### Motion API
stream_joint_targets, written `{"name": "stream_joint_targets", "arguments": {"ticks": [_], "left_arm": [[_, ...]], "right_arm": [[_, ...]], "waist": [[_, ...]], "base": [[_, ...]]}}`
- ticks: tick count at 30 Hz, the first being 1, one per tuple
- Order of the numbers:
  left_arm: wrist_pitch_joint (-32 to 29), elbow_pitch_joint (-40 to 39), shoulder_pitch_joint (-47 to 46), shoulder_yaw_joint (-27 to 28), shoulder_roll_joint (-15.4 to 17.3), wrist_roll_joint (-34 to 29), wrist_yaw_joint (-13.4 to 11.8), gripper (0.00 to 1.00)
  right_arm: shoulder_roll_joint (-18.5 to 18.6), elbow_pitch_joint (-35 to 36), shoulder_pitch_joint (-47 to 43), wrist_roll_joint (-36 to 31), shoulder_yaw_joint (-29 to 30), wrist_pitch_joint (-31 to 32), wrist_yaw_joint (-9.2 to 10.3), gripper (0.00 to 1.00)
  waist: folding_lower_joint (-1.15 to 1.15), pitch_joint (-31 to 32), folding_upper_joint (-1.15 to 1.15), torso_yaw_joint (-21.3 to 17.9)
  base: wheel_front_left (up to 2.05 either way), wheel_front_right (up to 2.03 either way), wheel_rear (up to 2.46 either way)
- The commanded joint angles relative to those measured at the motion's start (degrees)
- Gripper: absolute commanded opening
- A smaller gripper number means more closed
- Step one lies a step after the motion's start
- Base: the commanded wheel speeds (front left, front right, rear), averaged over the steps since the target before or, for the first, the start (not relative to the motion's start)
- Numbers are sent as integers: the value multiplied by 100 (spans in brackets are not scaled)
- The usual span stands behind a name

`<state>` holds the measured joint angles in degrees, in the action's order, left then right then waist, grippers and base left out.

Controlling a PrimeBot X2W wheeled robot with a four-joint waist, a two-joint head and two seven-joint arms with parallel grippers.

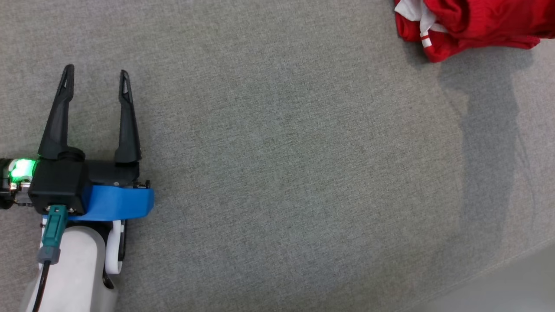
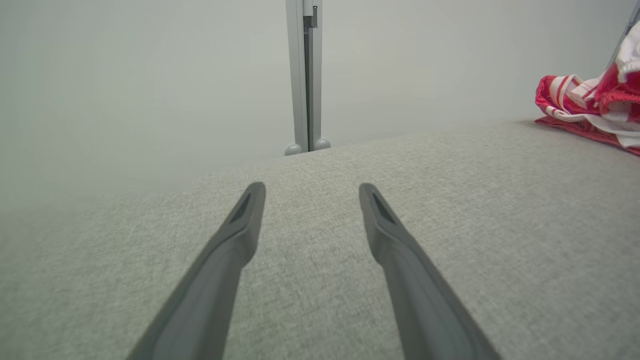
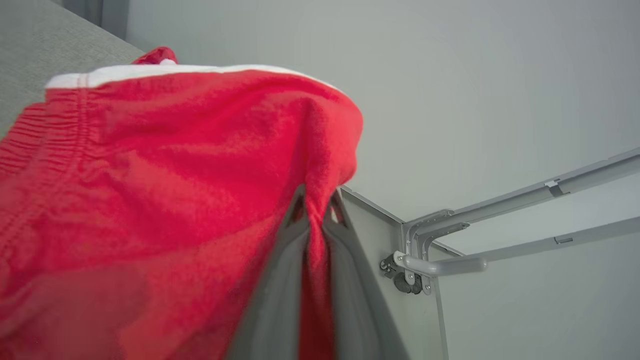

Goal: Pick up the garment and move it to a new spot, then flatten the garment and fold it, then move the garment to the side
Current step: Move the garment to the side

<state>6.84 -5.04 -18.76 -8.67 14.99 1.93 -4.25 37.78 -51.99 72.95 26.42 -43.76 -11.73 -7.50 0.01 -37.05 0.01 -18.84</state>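
Garment: red, white-trimmed, bunched at the far right of the grey woven surface, one fold pinched in the nearly closed right gripper. Left gripper: empty, fingers spread wide, well apart from the cloth. Handling, as judged: keep the pinch firm and lift until the trailing cloth clears before carrying it to the bare middle; pale wall and metal post stand behind.
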Motion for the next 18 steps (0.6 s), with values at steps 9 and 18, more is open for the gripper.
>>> {"name": "stream_joint_targets", "arguments": {"ticks": [9, 18], "left_arm": [[-93, -211, 118, -15, 62, 10, -81, 100], [207, 81, 353, 72, -51, 214, -223, 100]], "right_arm": [[-520, -1247, 369, 237, 144, -107, 1, 100], [-697, -1405, 279, -84, 283, -344, 1, 100]], "waist": [[-1, -22, -1, 179], [-1, 558, -1, 427]], "base": [[0, 0, 0], [0, 0, 0]]}}
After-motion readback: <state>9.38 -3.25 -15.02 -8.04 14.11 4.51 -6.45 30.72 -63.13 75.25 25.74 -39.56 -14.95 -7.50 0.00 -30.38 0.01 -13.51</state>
